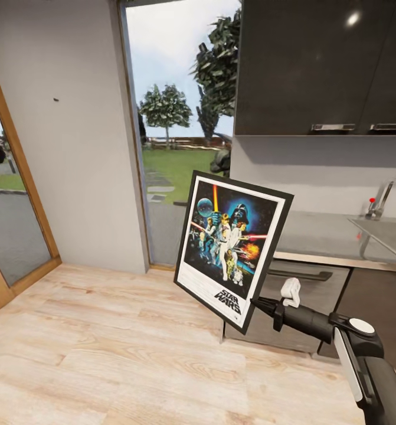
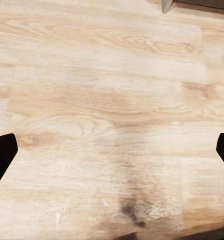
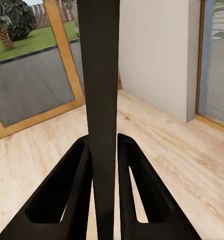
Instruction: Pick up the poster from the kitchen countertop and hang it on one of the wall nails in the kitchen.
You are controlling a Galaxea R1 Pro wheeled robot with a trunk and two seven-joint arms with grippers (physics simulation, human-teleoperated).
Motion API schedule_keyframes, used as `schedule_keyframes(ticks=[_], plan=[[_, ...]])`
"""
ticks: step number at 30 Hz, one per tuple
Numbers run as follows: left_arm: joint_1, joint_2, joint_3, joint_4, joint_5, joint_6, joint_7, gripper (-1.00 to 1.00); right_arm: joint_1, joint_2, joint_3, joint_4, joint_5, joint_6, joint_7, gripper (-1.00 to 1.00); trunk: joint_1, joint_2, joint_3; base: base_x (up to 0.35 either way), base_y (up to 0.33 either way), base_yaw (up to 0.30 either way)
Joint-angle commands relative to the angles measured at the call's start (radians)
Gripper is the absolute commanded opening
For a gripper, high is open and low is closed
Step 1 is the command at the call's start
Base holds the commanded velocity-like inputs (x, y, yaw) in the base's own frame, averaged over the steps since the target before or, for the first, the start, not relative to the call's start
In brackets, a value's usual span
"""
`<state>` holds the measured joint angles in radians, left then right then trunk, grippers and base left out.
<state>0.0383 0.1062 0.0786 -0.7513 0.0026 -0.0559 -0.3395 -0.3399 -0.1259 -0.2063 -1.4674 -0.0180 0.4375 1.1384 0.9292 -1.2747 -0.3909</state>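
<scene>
The Star Wars poster (image 1: 232,248) hangs in the air above the wooden floor, tilted, its black frame held at the lower right corner by my right gripper (image 1: 255,303), which is shut on it. In the right wrist view the frame's dark edge (image 3: 102,100) runs upright between the two black fingers (image 3: 67,195). A tiny dark wall nail (image 1: 56,99) dots the pale wall at the upper left. The grey kitchen countertop (image 1: 316,236) with sink (image 1: 386,233) and tap lies to the right. My left gripper (image 2: 112,150) is open over bare floor, fingertips (image 2: 2,152) at the picture's sides.
A tall glass door (image 1: 174,136) opens onto a garden behind the poster. A wood-framed window (image 1: 9,195) stands at the left. Dark upper cabinets (image 1: 321,65) hang above the counter, dark cabinet fronts (image 1: 304,295) below it. Wooden floor (image 1: 103,354) spreads ahead.
</scene>
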Motion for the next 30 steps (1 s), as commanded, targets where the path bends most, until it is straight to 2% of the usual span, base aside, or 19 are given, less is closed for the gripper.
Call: schedule_keyframes(ticks=[1,30], plan=[[0.000,0.000,0.003,-0.001,0.000,-0.001,-0.006,1.00,-0.001,0.000,-0.001,0.000,-0.003,0.010,0.005,-1.00,-0.004,0.007,0.002,0.000,0.000,0.000],[0.000,0.000,0.002,0.003,-0.001,-0.001,-0.006,1.00,-0.001,0.002,0.000,-0.002,-0.004,0.010,0.006,-1.00,-0.115,0.210,0.093,0.000,0.000,0.000]])
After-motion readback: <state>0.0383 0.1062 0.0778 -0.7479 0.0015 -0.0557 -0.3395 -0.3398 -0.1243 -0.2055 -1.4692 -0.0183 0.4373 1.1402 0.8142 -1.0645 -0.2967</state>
